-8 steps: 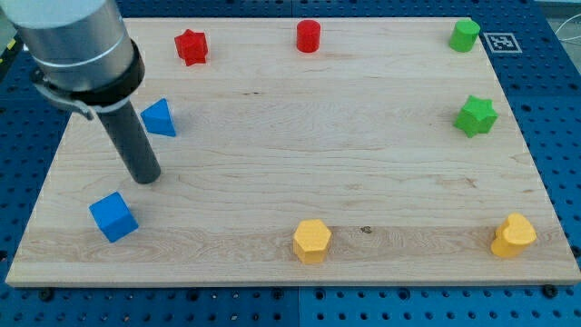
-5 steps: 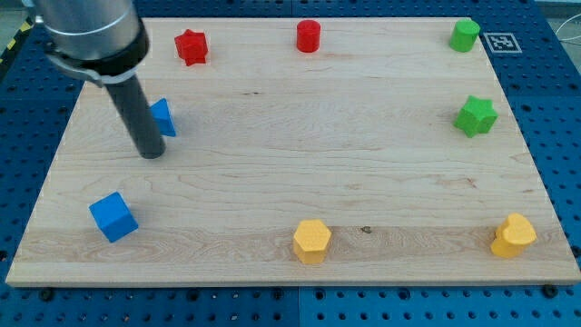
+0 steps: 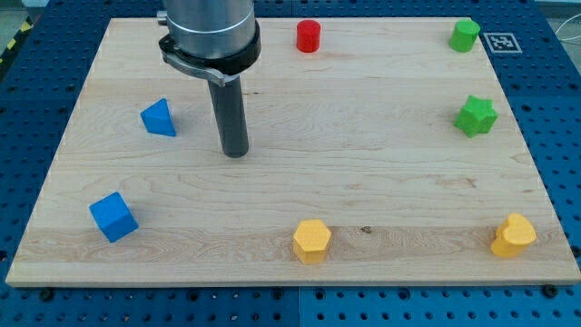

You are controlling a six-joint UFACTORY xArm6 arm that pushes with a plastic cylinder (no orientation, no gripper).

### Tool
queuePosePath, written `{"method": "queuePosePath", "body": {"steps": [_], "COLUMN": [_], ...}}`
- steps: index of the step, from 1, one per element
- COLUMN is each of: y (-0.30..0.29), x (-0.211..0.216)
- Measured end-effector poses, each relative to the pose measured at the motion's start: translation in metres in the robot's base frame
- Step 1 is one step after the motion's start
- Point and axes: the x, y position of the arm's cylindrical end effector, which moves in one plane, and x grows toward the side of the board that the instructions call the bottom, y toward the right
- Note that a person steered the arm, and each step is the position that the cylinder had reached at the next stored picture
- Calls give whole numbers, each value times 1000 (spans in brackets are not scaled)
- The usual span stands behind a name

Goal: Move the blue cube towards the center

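The blue cube (image 3: 113,216) sits near the board's bottom left corner. My tip (image 3: 235,153) rests on the wooden board (image 3: 363,173) left of centre, well above and to the right of the cube, not touching it. A blue triangular block (image 3: 159,118) lies to the left of the tip, apart from it. The arm's body hides the red star block at the view's top left.
A red cylinder (image 3: 309,35) stands at the top middle. A green block (image 3: 465,34) is at the top right and a green star (image 3: 476,116) at the right. A yellow hexagon (image 3: 311,241) and a yellow heart-like block (image 3: 514,236) lie along the bottom edge.
My tip has moved from beside the blue triangular block to the right, toward the board's middle. The arm now covers the red star. No block has moved.
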Motion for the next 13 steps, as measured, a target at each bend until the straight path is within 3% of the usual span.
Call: {"method": "queuePosePath", "body": {"steps": [3, 5, 6, 8, 10, 11, 12, 13], "y": [1, 74, 83, 10, -46, -77, -116, -141], "x": [0, 0, 12, 74, 100, 141, 157, 145]}}
